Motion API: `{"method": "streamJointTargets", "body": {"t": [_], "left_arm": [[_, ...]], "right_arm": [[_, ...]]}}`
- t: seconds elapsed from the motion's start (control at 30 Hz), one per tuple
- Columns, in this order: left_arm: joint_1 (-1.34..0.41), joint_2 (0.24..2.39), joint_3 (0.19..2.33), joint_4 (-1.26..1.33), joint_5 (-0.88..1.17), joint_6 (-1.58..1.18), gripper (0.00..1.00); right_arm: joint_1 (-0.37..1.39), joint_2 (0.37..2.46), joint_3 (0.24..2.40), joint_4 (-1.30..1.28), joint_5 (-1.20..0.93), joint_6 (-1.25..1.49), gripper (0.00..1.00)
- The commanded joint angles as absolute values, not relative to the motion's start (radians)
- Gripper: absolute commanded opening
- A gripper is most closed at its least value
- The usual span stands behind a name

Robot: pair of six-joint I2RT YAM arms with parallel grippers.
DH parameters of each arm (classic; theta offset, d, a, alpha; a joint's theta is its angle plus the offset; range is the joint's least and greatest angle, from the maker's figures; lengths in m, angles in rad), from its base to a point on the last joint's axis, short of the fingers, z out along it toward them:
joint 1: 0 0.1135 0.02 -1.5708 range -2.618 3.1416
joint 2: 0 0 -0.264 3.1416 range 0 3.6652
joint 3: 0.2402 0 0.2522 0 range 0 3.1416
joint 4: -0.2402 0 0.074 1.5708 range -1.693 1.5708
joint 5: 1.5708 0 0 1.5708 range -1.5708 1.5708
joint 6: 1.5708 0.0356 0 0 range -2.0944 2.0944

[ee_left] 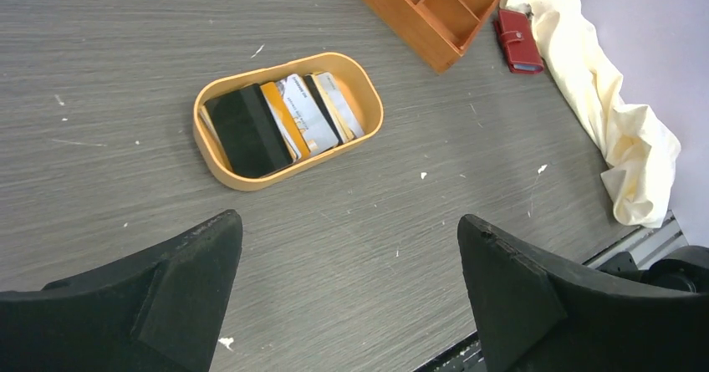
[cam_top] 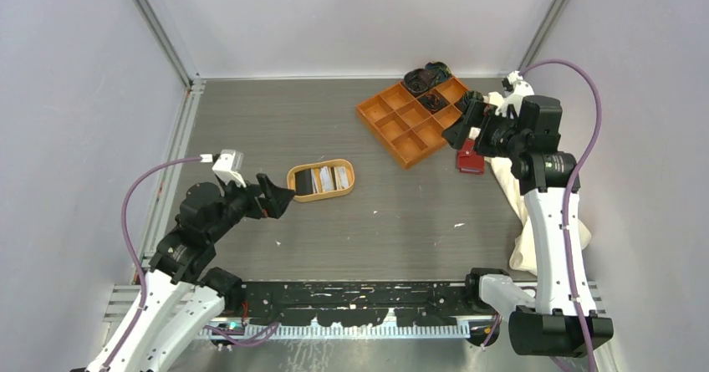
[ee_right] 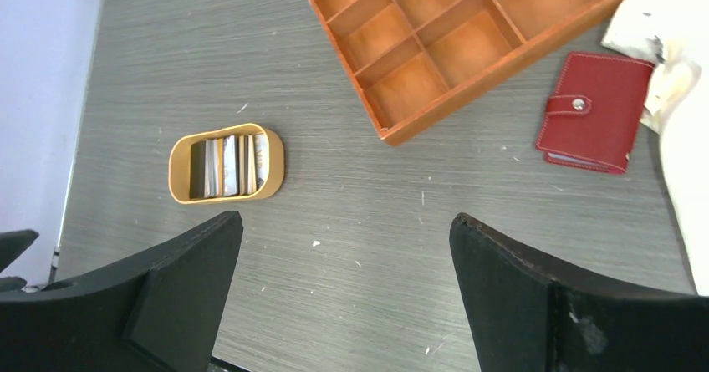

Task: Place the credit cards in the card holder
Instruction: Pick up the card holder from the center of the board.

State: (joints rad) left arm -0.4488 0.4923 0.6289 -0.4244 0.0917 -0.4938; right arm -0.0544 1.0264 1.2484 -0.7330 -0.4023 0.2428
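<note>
Both empty and apart — left pincer (ee_left: 347,238), right pincer (ee_right: 345,231) (credit cards (ee_left: 288,121) in dish (ee_left: 244,181)).

One red card holder (ee_right: 595,111), one oval tan dish (ee_left: 247,180), one orange twelve-compartment tray (ee_right: 468,50), one cream cloth (ee_left: 619,129); about five overlapping credit cards (ee_left: 284,121), exact count unclear.

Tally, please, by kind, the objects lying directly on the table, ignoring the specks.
Dish: 1
Tray: 1
Wallet: 1
Cloth: 1
Total: 4
</note>
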Motion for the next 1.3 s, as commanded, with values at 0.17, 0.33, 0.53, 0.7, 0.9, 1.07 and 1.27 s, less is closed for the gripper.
{"method": "streamJointTargets", "body": {"t": [0.17,0.33,0.53,0.7,0.9,1.07,1.27], "left_arm": [[-0.342,0.519,0.733,-0.515,0.25,-0.531,0.99],[-0.315,0.556,0.712,-0.454,0.385,-0.605,0.99],[-0.646,0.716,0.791,-0.543,0.084,-0.532,1.0],[-0.896,0.869,0.881,-0.527,-0.046,-0.422,1.0],[-0.9,0.982,1.046,-0.6,-0.07,-0.24,1.0],[-0.789,1.045,1.083,-0.569,-0.024,-0.166,1.0],[-0.773,1.012,0.955,-0.499,-0.053,-0.107,0.98]], "right_arm": [[-0.1,1.037,1.391,-0.867,-0.25,0.276,0.99],[-0.118,0.994,1.349,-0.842,-0.288,0.223,1.0],[-0.132,1.02,1.305,-0.848,-0.578,-0.017,0.99],[-0.135,1.155,1.285,-0.775,-0.771,-0.083,0.99],[-0.136,1.361,1.269,-0.637,-0.639,-0.135,1.0],[-0.141,1.456,1.233,-0.588,-0.417,-0.172,0.99],[-0.164,1.588,1.239,-0.554,-0.22,-0.174,1.0]]}}
